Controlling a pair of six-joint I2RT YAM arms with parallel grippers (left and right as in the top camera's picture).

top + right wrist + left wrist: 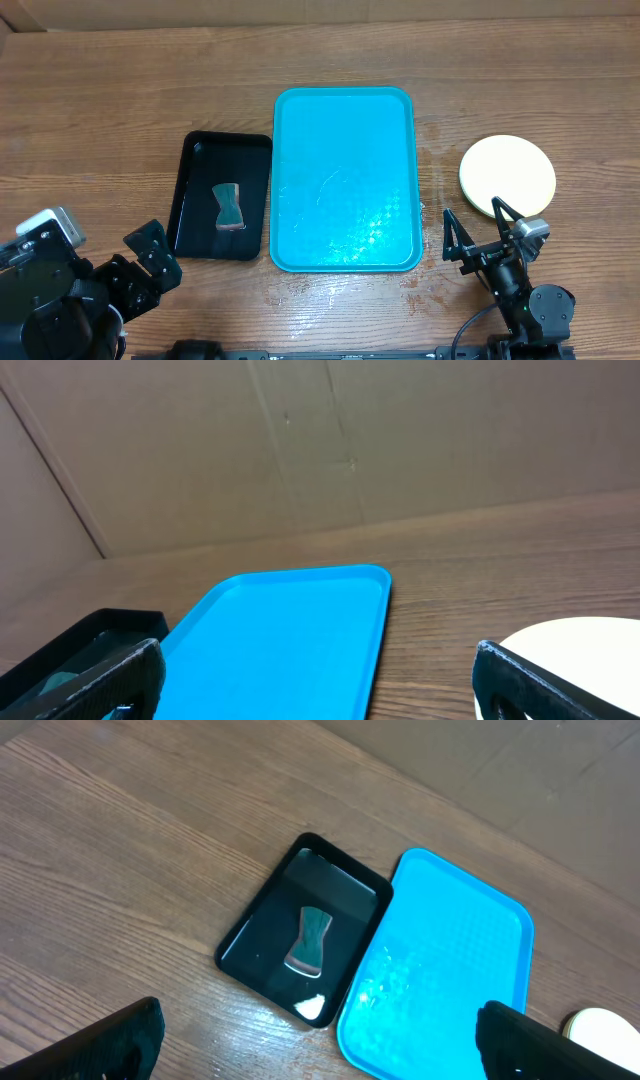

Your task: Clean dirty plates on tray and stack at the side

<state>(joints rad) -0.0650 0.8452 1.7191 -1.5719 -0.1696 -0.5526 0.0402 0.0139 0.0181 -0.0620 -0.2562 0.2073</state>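
1. Left gripper [148,265] and right gripper [472,210] both stand wide open, holding nothing.
2. A round, smooth, pale-yellow plate rests on the wooden table [100,110], just beyond the right gripper.
3. The glossy blue rectangular tray [345,130] lies left of it.

A wooden table [100,110] of brown grain fills the view; a plain cardboard wall [300,440] stands along its far edge; left of the table's middle, toward the near edge, a glossy black tray [200,165] lies with its long sides running far to near; inside it, nearer its near end, rests a waisted grey-teal sponge [229,206].
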